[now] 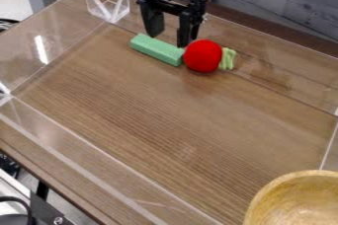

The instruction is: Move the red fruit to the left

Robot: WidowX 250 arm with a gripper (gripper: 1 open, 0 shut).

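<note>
The red fruit (pixel 203 56) is a small bright red ball with a pale green leafy bit on its right side, resting on the wooden table top near the back. My black gripper (pixel 171 36) hangs just behind and left of it, pointing down, jaws open with nothing between them. Its fingertips (pixel 184 37) stand above the far end of a flat green block (pixel 154 47) that lies to the left of the fruit. The fruit touches neither finger.
Clear acrylic walls (pixel 53 41) ring the wooden table surface. A wooden bowl (pixel 301 201) sits at the bottom right corner. A dark wall runs behind the table.
</note>
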